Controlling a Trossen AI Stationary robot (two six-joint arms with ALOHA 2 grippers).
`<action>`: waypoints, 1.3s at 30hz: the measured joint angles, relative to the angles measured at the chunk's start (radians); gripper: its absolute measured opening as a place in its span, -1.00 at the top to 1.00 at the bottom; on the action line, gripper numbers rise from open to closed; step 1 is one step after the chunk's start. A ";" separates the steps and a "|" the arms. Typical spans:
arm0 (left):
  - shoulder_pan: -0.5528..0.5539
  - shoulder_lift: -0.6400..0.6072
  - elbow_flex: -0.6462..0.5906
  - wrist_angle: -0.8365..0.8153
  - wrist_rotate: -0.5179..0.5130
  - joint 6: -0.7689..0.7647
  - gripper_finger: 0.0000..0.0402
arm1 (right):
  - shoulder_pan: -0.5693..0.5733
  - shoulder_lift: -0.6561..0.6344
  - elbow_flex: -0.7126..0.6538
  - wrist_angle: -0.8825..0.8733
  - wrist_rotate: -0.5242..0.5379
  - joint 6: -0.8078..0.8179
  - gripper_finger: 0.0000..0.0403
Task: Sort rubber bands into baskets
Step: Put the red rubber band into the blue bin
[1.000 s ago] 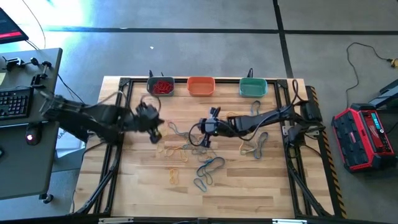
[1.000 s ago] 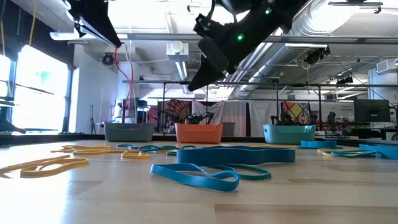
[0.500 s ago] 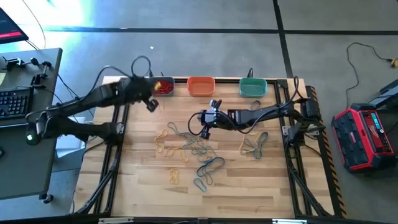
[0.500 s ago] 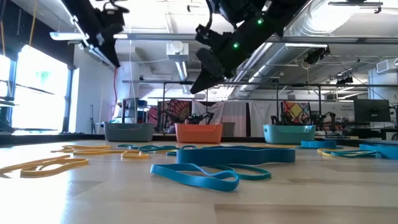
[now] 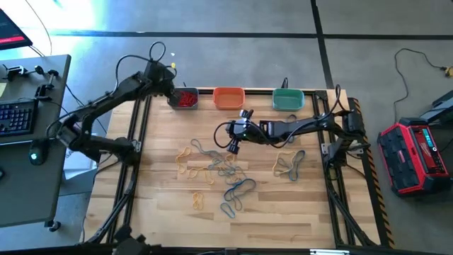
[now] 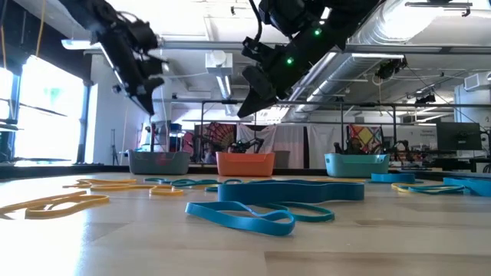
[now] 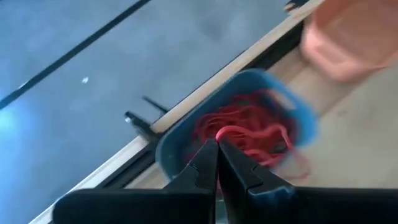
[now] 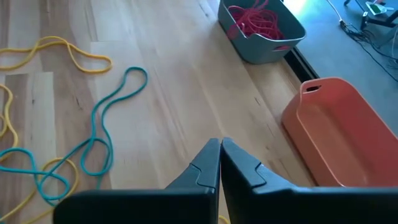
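Observation:
Three baskets stand in a row at the table's far edge: grey-blue [image 5: 183, 98] with red rubber bands in it, orange [image 5: 228, 98] and teal-green [image 5: 288, 99]. My left gripper [image 7: 217, 143] hangs over the grey-blue basket [image 7: 239, 134], shut on a red rubber band [image 7: 249, 132]. My right gripper [image 5: 233, 146] hovers shut above the middle of the table with nothing between its fingers [image 8: 220, 144]. Loose yellow and teal rubber bands [image 5: 212, 168] lie flat on the wood. My left gripper pinches one end of a red rubber band [image 7: 222, 132] between its fingertips. The fingers slant down toward the far edge. The band trails from the tips down over the red bands in the grey-blue basket; whether its lower end rests on them cannot be told.
More bands lie at the right [image 5: 289, 164] and toward the near edge [image 5: 237, 195]. Black frame rails and cables run along the table's left and right sides [image 5: 333, 120]. A desk with a keyboard [image 5: 18, 117] stands left of the table.
My left gripper has swung from the table's left-middle to the far edge and now hangs over the grey-blue basket, staying shut, the red band hanging from it. My right gripper has drifted a little toward the far edge.

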 joint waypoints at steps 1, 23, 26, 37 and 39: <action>0.016 0.021 0.000 0.006 0.000 0.011 1.00 | 0.000 0.000 0.000 0.000 0.000 0.000 0.99; 0.091 0.071 -0.024 0.091 0.002 0.039 1.00 | -0.019 0.000 0.000 0.002 0.003 0.002 0.99; 0.063 0.072 -0.060 0.137 0.053 0.031 1.00 | -0.019 0.000 0.000 0.002 0.003 0.017 0.99; 0.000 0.072 -0.164 0.235 0.068 -0.071 1.00 | -0.019 0.000 0.000 -0.007 -0.013 -0.030 0.99; 0.000 0.072 -0.180 0.244 0.068 -0.084 1.00 | -0.019 0.000 0.000 -0.009 -0.020 -0.038 0.99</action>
